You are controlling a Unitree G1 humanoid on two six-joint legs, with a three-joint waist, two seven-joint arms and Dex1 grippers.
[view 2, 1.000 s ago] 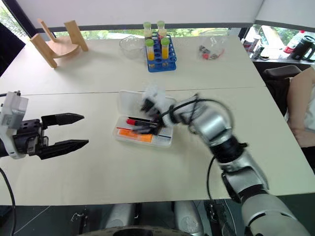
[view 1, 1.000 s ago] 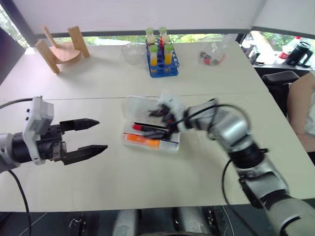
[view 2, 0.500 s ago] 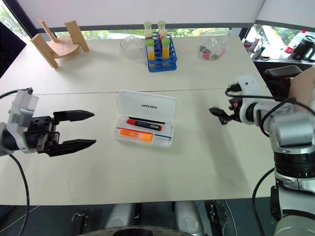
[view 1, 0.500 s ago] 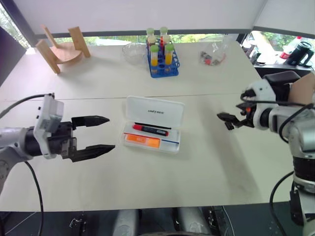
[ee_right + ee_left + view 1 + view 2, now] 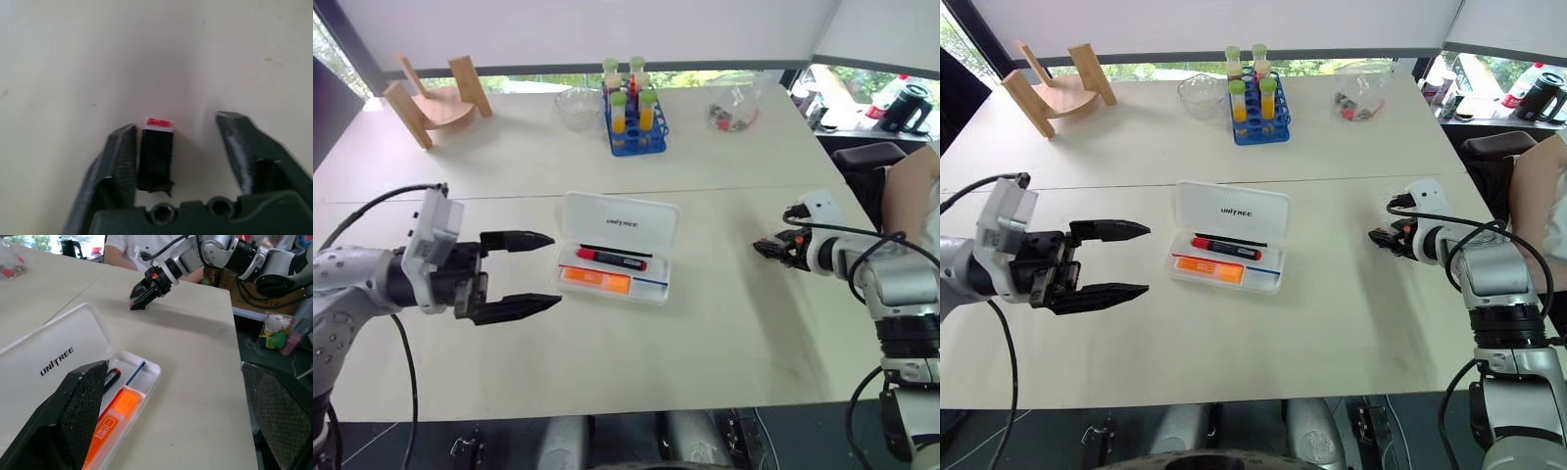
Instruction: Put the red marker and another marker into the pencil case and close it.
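Moved: the right pincer (image 5: pixel 766 248), over the tray a second ago, is now out at the right side of the table (image 5: pixel 705 323), well apart from the case (image 5: pixel 619 220). The left pincer (image 5: pixel 554 270) has edged closer to the case.
Left pincer: jaws wide, holding nothing, pointing level at the case's short end. The case lies just ahead of its tips, near but not touching.
Right pincer: low over the table with jaws narrowed but not shut. In its wrist view a small black piece (image 5: pixel 156 152) with a red-and-white end sits against one finger (image 5: pixel 120 161), with a gap to the other finger (I cannot tell what the piece is, nor whether it is gripped).
Case: open, lid laid back flat on the far side and tray on the near side. It lies ahead of the left pincer and far off to the side of the right one.
Red marker (image 5: pixel 612 258): in the tray, along the lid side.
Thick marker (image 5: pixel 595 281): in the tray too, just beside the red marker on the near side, orange showing.
Done: both markers appear to be in.
Left: closing the lid. The left pincer looks better placed for it, though its tips would probably have to get behind the lid's far edge to fold it over.
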